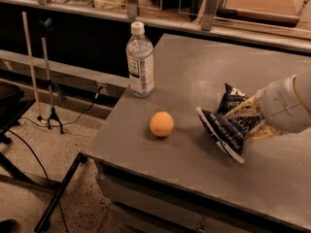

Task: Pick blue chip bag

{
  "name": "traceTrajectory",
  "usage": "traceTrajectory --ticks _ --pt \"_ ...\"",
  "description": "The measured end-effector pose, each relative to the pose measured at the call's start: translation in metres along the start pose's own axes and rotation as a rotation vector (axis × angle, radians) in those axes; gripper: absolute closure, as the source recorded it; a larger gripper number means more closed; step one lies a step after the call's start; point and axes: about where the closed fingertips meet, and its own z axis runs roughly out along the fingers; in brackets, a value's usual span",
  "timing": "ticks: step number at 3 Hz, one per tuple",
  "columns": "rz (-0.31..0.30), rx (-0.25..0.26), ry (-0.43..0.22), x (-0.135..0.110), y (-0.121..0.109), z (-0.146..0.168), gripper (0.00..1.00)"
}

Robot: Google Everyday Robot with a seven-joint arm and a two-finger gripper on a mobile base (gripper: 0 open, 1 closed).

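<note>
Gripper [244,120] reaches in from the right over the tabletop [194,67]. I read its jaws as clamped on the blue chip bag [222,128], with one cream finger on either side. The bag is crumpled and tilted on edge. Orange fruit [161,124] sits to its left, apart. Water bottle [140,62] stands upright, farther left by the edge.

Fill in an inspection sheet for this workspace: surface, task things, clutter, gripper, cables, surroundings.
Surface: grey table.
Job's things: blue chip bag, crumpled, right of the fruit.
Clutter: water bottle upright near the left edge; orange fruit between bottle and bag, touching neither.
Gripper: gripper reaching in from the right, shut on the bag.
Cables: black cable across the floor, left.
Surroundings: thin stand on the floor, left; ledge behind the table.
</note>
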Motion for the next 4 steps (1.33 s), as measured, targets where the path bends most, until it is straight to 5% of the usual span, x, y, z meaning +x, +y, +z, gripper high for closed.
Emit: traceTrajectory --ticks 2,3,4 --pt "0.007 0.017 0.044 0.028 -0.022 -0.033 1.0" --pt "-0.013 0.059 0.118 0.051 -0.053 -0.086 1.0" --pt "-0.013 0.059 0.118 0.051 -0.053 -0.086 1.0"
